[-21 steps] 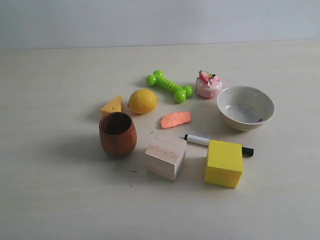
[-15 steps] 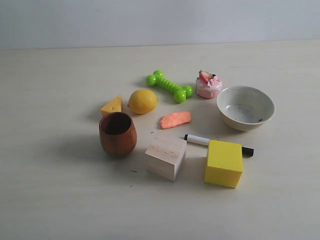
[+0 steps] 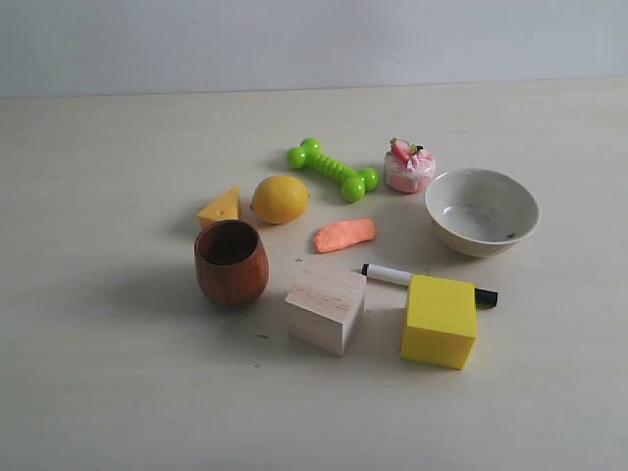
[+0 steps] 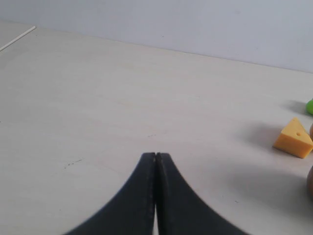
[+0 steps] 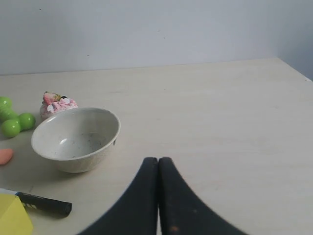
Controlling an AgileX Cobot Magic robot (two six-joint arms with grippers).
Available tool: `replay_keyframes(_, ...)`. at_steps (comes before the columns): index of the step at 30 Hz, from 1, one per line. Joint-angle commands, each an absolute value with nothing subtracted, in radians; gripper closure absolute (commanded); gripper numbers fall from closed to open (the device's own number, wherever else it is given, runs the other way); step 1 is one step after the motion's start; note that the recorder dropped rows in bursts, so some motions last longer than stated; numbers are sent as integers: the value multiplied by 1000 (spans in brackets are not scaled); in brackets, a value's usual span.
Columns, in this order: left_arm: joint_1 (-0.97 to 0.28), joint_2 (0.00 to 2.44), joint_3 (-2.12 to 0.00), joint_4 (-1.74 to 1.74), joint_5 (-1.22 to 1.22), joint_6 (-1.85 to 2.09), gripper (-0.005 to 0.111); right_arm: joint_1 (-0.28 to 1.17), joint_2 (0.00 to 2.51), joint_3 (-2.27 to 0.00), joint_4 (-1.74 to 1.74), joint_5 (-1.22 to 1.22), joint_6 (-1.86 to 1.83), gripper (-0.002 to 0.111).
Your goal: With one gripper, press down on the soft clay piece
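The soft clay piece point(image 3: 344, 235), a salmon-orange lump, lies on the table between the lemon point(image 3: 280, 198) and the white bowl point(image 3: 481, 211). Its tip shows at the edge of the right wrist view as the clay piece point(image 5: 5, 156). Neither arm appears in the exterior view. My left gripper point(image 4: 155, 155) is shut, its black fingers pressed together over bare table, far from the clay. My right gripper point(image 5: 158, 160) is shut too, with nothing between its fingers, beside the bowl point(image 5: 76, 138).
Around the clay stand a cheese wedge point(image 3: 220, 208), brown wooden cup point(image 3: 231, 262), green toy bone point(image 3: 332, 168), pink toy cake point(image 3: 409, 165), wooden block point(image 3: 325, 308), yellow block point(image 3: 440, 320) and a black-and-white marker point(image 3: 392, 275).
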State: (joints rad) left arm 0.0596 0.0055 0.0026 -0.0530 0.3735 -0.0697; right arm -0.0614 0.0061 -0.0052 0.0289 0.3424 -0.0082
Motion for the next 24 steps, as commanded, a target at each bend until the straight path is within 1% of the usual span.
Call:
replay_keyframes(1,59,0,0,-59,363,-76,107,-66,0,0,23,335,-8,108)
replay_keyframes(5,59,0,0,-59,363,-76,107,-66,0,0,0,287,-8,108)
replay_keyframes(7,59,0,0,-59,363,-76,107,-66,0,0,0,198,-8,108)
replay_keyframes(8,59,0,0,-59,363,-76,107,-66,0,0,27,68,-8,108)
replay_keyframes(9,59,0,0,-59,363,-76,107,-66,0,0,27,15,-8,108)
replay_keyframes(10,59,0,0,-59,363,-76,107,-66,0,0,27,-99,-8,108)
replay_keyframes(12,59,0,0,-59,363,-76,107,-66,0,0,27,-185,-8,108)
replay_keyframes(15,59,0,0,-59,363,-76,107,-66,0,0,27,-242,-6,108)
replay_keyframes(19,59,0,0,-59,363,-76,107,-66,0,0,33,-425,17,108)
replay_keyframes(21,59,0,0,-59,363,-76,107,-66,0,-32,73,-350,38,108)
replay_keyframes(24,59,0,0,-59,363,-76,107,-66,60,-169,81,-118,38,108)
